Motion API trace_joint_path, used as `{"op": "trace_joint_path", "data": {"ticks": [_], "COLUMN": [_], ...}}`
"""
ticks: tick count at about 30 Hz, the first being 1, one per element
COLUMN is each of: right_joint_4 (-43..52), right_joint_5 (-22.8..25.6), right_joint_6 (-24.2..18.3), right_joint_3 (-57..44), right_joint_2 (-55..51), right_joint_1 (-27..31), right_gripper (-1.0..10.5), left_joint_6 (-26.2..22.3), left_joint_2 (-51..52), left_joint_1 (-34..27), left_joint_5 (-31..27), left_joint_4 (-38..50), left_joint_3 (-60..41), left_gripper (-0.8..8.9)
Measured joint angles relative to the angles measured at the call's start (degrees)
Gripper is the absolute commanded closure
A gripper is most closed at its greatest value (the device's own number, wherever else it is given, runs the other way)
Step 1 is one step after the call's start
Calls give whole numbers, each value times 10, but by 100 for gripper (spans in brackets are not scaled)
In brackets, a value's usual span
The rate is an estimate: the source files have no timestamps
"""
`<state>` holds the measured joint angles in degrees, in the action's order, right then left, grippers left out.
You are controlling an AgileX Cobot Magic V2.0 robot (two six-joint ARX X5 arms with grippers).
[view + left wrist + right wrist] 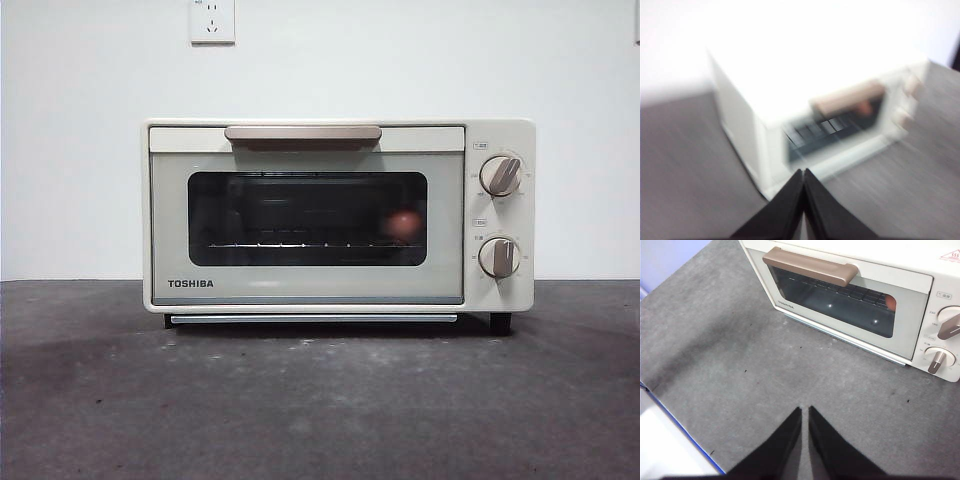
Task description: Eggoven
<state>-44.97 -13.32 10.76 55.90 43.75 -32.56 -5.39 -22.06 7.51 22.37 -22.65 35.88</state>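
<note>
The egg is seen through the dark glass window of the toaster oven, resting on the wire rack toward the knob side, and the door is shut flush with its tan handle at the top. The oven stands squarely on the grey desk, its front turned to the low camera, presumably so that the handle and the two knobs can be reached from the arms' side. With the egg inside and the door closed, the loading appears to be finished (whether a knob is yet to be turned cannot be judged).

Neither arm is shown in the front view. The left gripper is held above and off to one corner of the oven, its fingers pressed together with nothing between them; that picture is heavily blurred. The right gripper hangs over bare desk well in front of the door, its fingers drawn nearly together, only a thin slit left between them, and nothing is grasped.
</note>
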Motion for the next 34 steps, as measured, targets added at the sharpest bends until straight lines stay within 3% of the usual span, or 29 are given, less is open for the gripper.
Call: {"op": "trace_joint_path", "data": {"ticks": [7, 14, 21, 34], "right_joint_4": [0, 0, 0, 0], "right_joint_5": [0, 0, 0, 0], "right_joint_6": [0, 0, 0, 0], "right_joint_3": [0, 0, 0, 0], "right_joint_2": [0, 0, 0, 0], "right_joint_1": [0, 0, 0, 0], "right_gripper": [942, 942, 942, 942], "left_joint_6": [-40, -9, 28, 64], "left_joint_2": [95, 180, 218, 218], "left_joint_1": [-71, -104, -109, -109], "left_joint_5": [-89, -92, -94, -96], "left_joint_4": [120, 170, 166, 131], "left_joint_3": [-113, -248, -339, -341], "left_gripper": [806, 806, 806, 806]}}
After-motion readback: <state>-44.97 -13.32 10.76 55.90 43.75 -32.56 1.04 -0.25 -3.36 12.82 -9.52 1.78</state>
